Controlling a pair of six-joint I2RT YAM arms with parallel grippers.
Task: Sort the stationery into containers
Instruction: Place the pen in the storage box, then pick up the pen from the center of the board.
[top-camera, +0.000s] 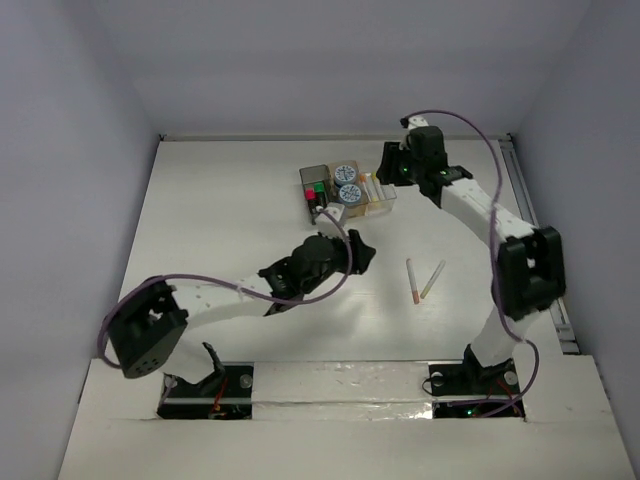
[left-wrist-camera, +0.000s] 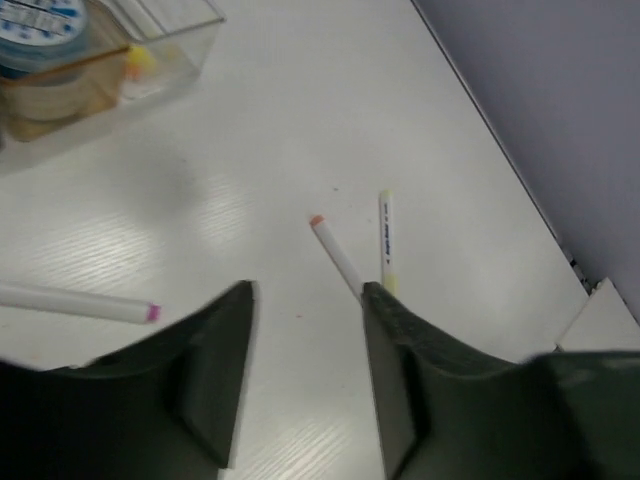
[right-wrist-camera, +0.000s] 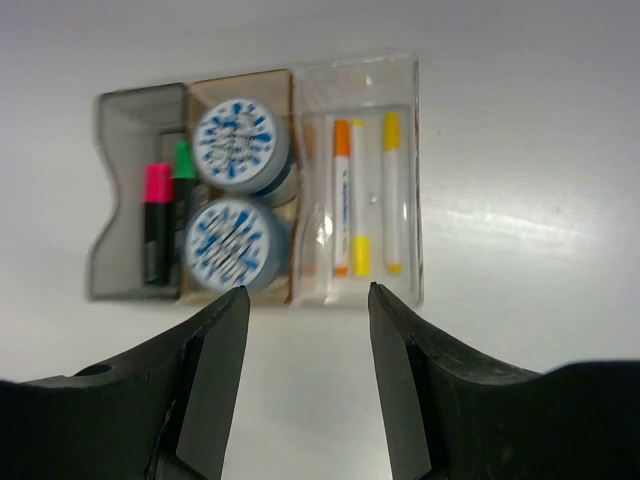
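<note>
Soft, even overhead light; near edges of the wrist views out of focus

The white table (top-camera: 250, 200) is bright and evenly lit from above, with only faint, soft-edged shadows under the arms, while the grey walls darken toward the corners of the top external view. Pale streaks of glare cross the table in the left wrist view, and the clear bin (right-wrist-camera: 405, 180) catches small highlights on its walls. The left gripper (left-wrist-camera: 307, 300) and the right gripper (right-wrist-camera: 307, 295) show as dark, blurred shapes with little surface detail.
</note>
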